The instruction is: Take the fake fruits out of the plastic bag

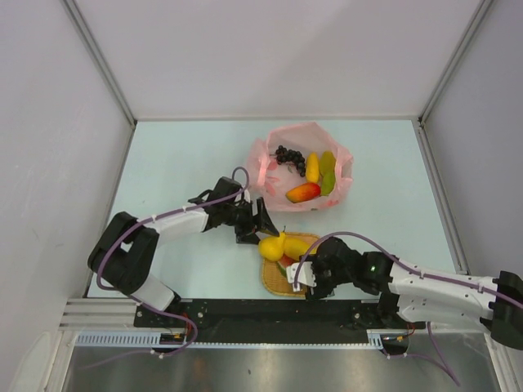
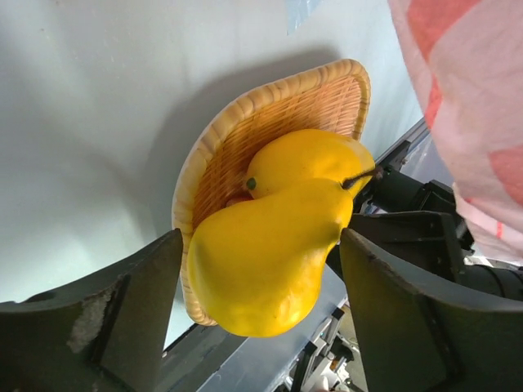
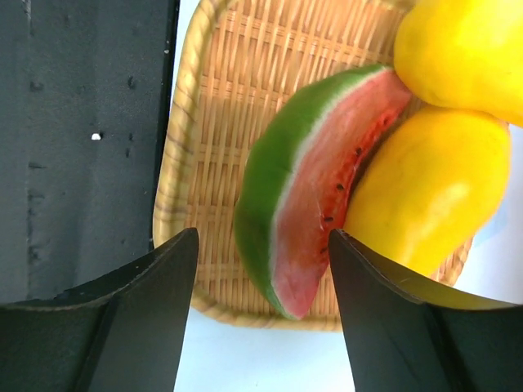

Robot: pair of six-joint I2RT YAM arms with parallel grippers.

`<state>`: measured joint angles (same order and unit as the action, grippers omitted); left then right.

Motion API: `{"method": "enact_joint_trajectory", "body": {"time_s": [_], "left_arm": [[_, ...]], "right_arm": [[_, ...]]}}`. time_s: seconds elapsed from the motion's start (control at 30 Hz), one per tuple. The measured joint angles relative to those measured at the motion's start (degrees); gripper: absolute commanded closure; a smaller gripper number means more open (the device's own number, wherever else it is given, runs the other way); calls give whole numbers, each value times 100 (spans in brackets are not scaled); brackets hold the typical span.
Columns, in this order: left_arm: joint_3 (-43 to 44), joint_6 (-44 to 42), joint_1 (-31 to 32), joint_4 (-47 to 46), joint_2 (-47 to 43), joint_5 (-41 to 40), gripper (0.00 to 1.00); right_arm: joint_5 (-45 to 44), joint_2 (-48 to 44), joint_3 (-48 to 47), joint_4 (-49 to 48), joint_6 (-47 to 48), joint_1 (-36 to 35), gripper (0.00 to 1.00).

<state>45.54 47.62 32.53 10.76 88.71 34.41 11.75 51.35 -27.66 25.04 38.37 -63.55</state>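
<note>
The pink plastic bag lies open at the back of the table. It holds the dark grape bunch, a yellow fruit, the green pear and the red-orange fruit. My left gripper is open around a yellow pear-shaped fruit at the rim of the woven tray, with a gap at the left finger. A second yellow fruit lies behind it. My right gripper is open over the tray, its fingers either side of the watermelon slice, not touching.
The woven tray sits at the near table edge, next to the black base rail. Two yellow fruits crowd its far side. The bag's edge hangs close to my left gripper. Grey walls enclose the table.
</note>
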Motion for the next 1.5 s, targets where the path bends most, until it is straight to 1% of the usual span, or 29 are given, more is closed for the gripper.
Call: {"method": "enact_joint_trajectory", "body": {"time_s": [0.03,0.13,0.17,0.23,0.27,0.33,0.37,0.47,0.5,0.6,0.73,0.87,0.93,1.0,1.1,1.27,1.4,1.5], "left_arm": [[-15,2,-11,-9,-20,-7,15],[-103,31,-35,-66,-101,-15,13],[-138,39,-44,-101,-122,-15,13],[-188,42,-66,-131,-146,-13,12],[-199,44,-83,-131,-151,-13,12],[-199,37,-146,-127,-175,-13,12],[-201,37,-181,-120,-205,-13,12],[-199,-13,-350,-101,-345,33,12],[-197,-26,-411,-98,-389,44,12],[-190,-74,-632,-101,-476,98,12],[-149,-133,-813,-55,-527,184,12],[-46,-282,-907,-28,-684,275,12],[-42,-363,-940,-35,-820,354,13],[-42,-448,-970,-37,-981,415,16],[-42,-706,-997,-46,-1200,564,18],[129,-1438,-951,-57,-1473,1333,18],[341,-2184,-745,157,-1687,1847,18],[345,-2546,-472,358,-1840,2061,16]], "right_arm": [[-61,22,59,-101,33,-66,33],[-260,114,225,-385,177,-256,42],[-330,136,293,-472,247,-308,48],[-503,160,435,-654,428,-424,57],[-579,151,483,-772,531,-463,68],[-656,146,551,-933,713,-540,77],[-691,144,560,-990,796,-581,83],[-807,138,551,-997,1069,-758,92],[-833,129,538,-968,1174,-800,93],[-815,76,422,-660,1504,-868,100],[-678,-254,256,157,1895,-890,100],[-603,-804,90,1130,2201,-911,100],[-616,-1060,17,1473,2302,-916,100],[-682,-1362,-17,1766,2391,-922,100],[-804,-1685,-17,1971,2540,-931,100],[-1145,-2052,-17,1757,2865,-942,100],[-1423,-2168,68,951,3316,-968,100],[-1552,-2216,339,251,3713,-1019,100]]}}
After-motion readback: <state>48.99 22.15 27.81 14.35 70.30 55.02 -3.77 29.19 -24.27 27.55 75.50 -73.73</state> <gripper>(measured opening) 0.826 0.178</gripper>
